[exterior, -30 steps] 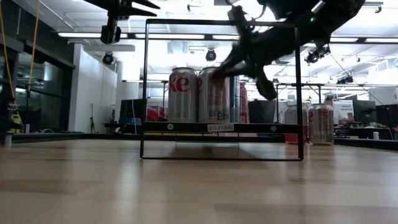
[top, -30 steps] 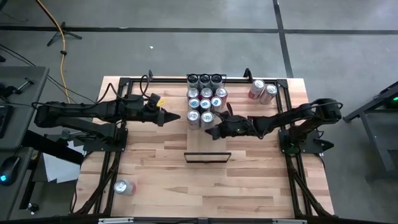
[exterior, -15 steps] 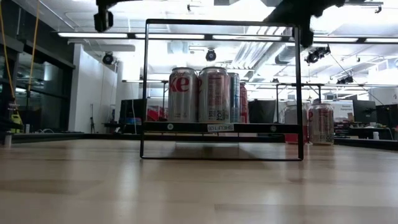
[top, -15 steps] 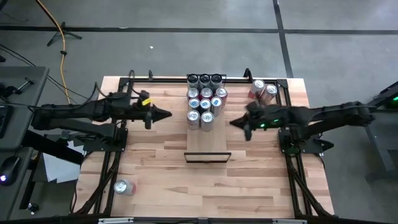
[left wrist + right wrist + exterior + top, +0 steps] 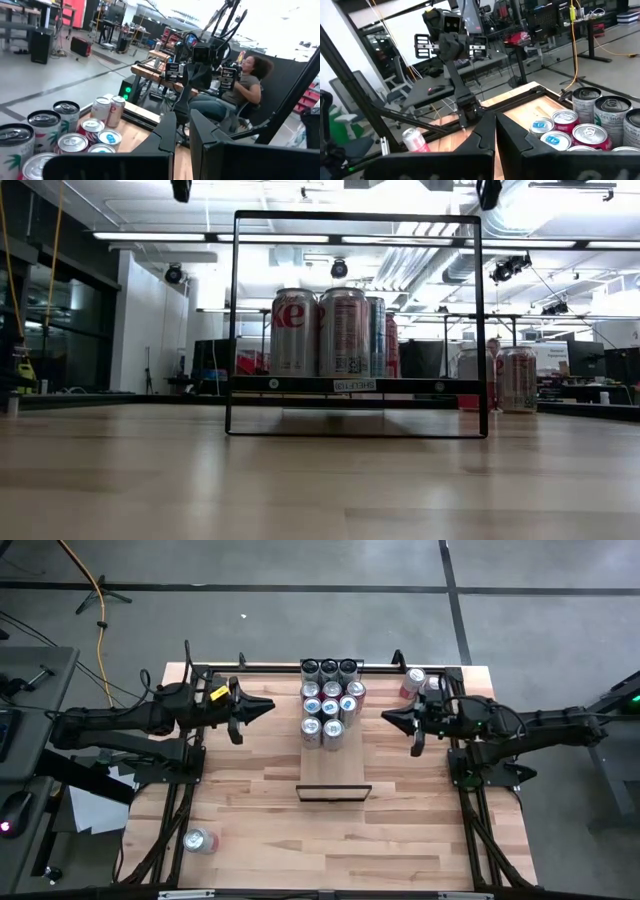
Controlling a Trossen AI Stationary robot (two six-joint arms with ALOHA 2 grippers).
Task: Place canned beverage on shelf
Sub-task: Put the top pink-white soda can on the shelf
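Both arms hang clear of the shelf (image 5: 333,765), which carries a block of cans (image 5: 330,700) at its far end. The left pincer (image 5: 262,707) and right pincer (image 5: 392,719) each show fingers nearly together, holding nothing. Likely the step in hand is fetching another can: two cans (image 5: 422,686) stand near the right pincer, a lone can (image 5: 200,840) lies at the tabletop's (image 5: 400,830) near left. Bare shelf remains toward the black end bar (image 5: 334,790).

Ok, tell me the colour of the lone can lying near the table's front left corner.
Silver with red, clearest in the high view: the lone can.
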